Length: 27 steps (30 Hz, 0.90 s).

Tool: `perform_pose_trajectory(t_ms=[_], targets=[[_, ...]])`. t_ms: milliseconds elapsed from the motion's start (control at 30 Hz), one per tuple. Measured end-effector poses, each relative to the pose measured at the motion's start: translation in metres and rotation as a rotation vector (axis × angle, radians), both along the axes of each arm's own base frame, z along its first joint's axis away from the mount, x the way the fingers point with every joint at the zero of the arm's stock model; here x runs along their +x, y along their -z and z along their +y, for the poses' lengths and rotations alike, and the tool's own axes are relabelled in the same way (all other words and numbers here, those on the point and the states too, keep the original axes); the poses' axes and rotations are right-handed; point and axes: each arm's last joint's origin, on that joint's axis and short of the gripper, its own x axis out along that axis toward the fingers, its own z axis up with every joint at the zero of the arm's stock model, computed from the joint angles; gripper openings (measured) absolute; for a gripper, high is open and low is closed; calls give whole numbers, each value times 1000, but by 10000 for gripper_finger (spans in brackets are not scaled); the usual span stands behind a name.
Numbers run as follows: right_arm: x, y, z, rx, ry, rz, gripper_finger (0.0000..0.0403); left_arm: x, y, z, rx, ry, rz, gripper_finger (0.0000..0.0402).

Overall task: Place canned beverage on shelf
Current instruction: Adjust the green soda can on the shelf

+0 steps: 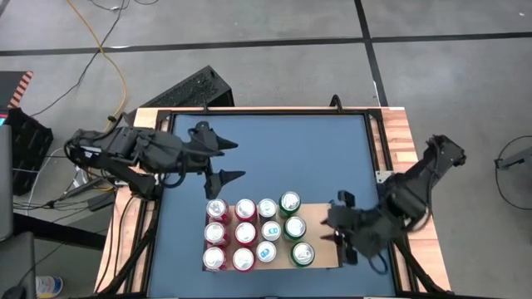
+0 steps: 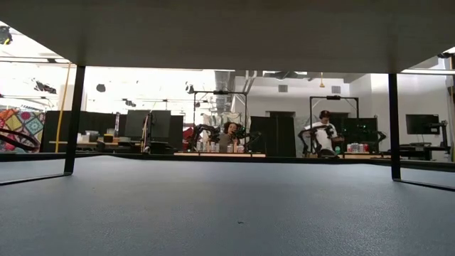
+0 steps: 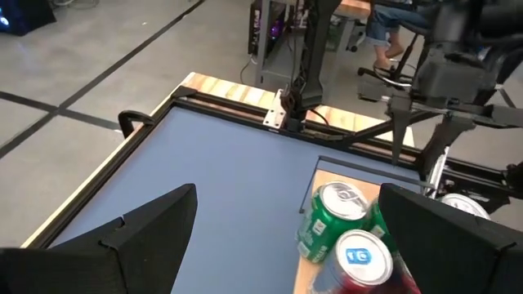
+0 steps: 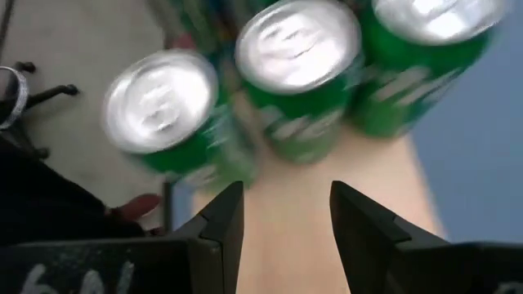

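High view: the shelf (image 1: 320, 218) lies at lower centre of the frame on the blue table (image 1: 283, 149), carrying twelve upright cans in rows: red cans (image 1: 216, 233) at left, blue cans (image 1: 268, 231) in the middle, green cans (image 1: 293, 227) at right. The right gripper (image 1: 342, 227), fingers spread, sits over the shelf's bare right end. The left gripper (image 1: 229, 160), fingers spread, hovers left of centre.

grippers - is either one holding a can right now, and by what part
Nothing is held. The left gripper is open over bare table; the right gripper is open beside the green cans.
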Motion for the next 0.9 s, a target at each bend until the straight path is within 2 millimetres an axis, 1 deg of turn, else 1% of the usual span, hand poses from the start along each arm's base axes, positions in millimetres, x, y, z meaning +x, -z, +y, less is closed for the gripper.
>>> perform_pose_trajectory(t_ms=[200, 367, 533, 667, 900], targets=[[-5, 16, 34, 75, 51, 8, 165, -4, 0, -11, -2, -21, -13, 368], [0, 34, 53, 48, 78, 26, 165, -5, 0, -15, 1, -24, -17, 368], [8, 46, 62, 58, 64, 63, 165, -6, -1, -15, 10, -49, -23, 368], [8, 45, 62, 51, 49, 53, 165, -6, -1, -15, 12, -59, -26, 368], [17, 43, 58, -52, -61, 5, 165, -5, -1, -15, -6, -63, -31, 368]])
